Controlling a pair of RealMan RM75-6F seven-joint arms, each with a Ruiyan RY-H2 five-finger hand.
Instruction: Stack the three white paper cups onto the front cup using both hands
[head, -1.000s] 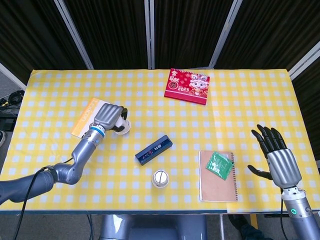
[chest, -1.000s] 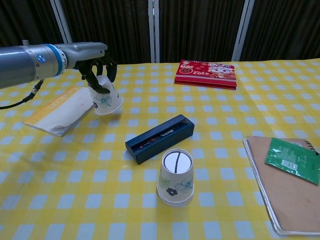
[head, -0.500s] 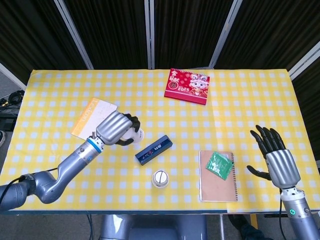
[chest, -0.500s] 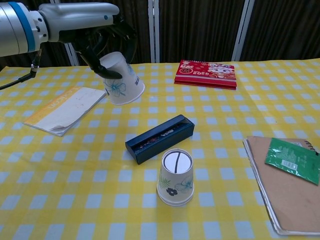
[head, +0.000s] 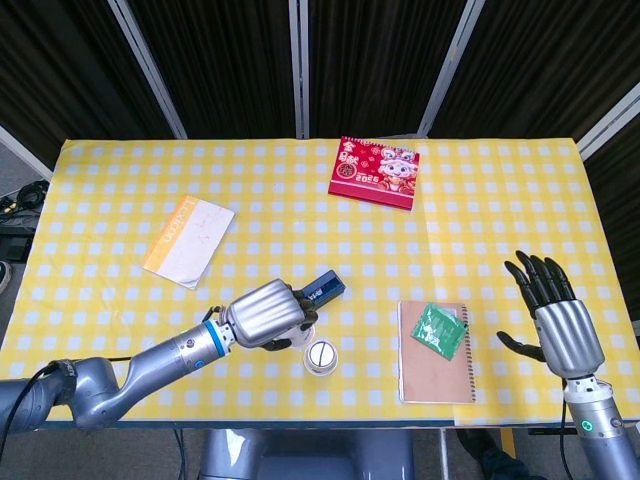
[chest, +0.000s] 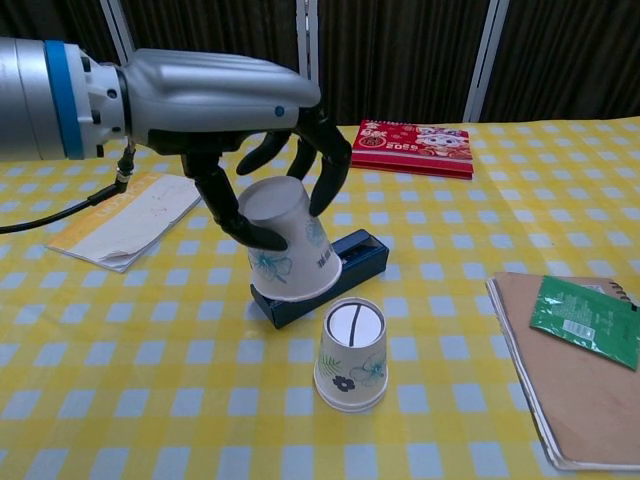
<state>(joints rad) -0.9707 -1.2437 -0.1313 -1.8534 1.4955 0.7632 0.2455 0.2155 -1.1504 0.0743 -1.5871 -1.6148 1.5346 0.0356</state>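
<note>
Front cup (chest: 351, 354) stands upside down near the table's (head: 120, 180) front edge, just ahead of a dark blue box (chest: 355, 255). A second cup (chest: 287, 246), also inverted, is held by the left hand (chest: 225, 100), fingers wrapped round it, seemingly in the air just behind and left of the first. Right hand (head: 553, 312) hovers, fingers spread, holding nothing, beside a notebook (head: 434, 365).

Red desk calendar at the far side of the table carried "2025" on its cover, readable from my head view; other print on it was too small; front cup (chest: 351, 354) showed one black stroke on its upturned base, like a "1" or a plain line, couldn't tell which.
</note>
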